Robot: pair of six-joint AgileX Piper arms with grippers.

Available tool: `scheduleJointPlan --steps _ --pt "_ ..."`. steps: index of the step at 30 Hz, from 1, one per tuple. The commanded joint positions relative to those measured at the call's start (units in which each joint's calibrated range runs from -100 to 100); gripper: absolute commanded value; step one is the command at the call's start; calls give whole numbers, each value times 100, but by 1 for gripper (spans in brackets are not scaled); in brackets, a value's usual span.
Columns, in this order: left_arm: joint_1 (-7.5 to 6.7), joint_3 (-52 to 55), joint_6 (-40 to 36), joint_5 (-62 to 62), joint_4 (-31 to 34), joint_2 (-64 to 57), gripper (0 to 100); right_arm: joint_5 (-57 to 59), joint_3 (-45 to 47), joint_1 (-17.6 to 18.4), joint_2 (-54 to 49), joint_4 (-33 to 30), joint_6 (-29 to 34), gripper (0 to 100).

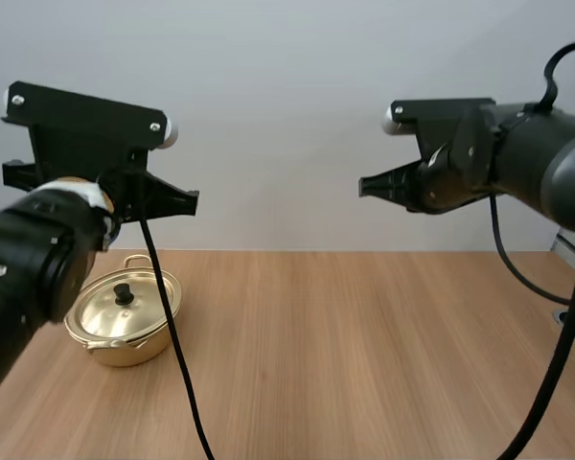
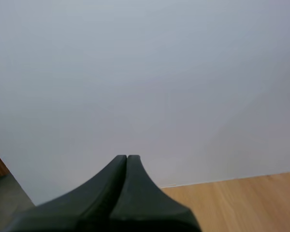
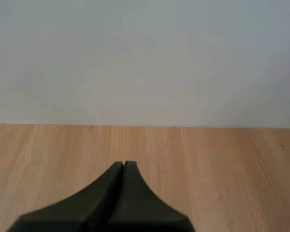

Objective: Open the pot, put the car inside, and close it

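Brass-coloured pot (image 1: 134, 345) sits at the left of the desk (image 1: 364, 345), lid (image 1: 107, 311) on and black knob (image 1: 124, 292) up, just beside my left arm. Left pincer (image 1: 192, 199) and right pincer (image 1: 362, 184) hang high, each pressed together on nothing. Risk, as I judge it: the knob is small, and a descent without spreading would shove the pot or skid the lid. The high view gives the pot's position. The wrist views face wall and desk, so they offer no close check on the knob.

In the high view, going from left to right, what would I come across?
Gold pot with its lid on → left claw, raised above the table → right claw, also raised.
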Motion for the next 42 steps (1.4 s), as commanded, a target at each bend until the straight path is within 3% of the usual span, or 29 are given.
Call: scheduleJointPlan --steps 1,13,19,22,33,38,42 --pt "-2 1601 -60 -148 -16 -891 0 -22 1253 2 -114 29 2 0" --pt "-2 3565 -353 -622 -62 -2958 0 -2238 3226 284 -2407 21 2 0" --pt "-14 3565 -342 824 -969 -3555 0 -2920 4150 284 -3274 -24 2 0" --pt "-39 3565 165 1358 -1039 -3555 0 -3220 4565 276 -3660 -24 2 0" --pt "-46 3565 1124 1630 -1477 -3555 0 -3230 5543 4 -5273 -24 2 0" --pt "-46 3565 1124 1630 -1491 -3555 0 -1616 5543 -46 -5865 62 2 0" --pt "-46 3565 1124 1630 -1503 -3555 0 -1594 5543 -46 -5865 74 2 0"
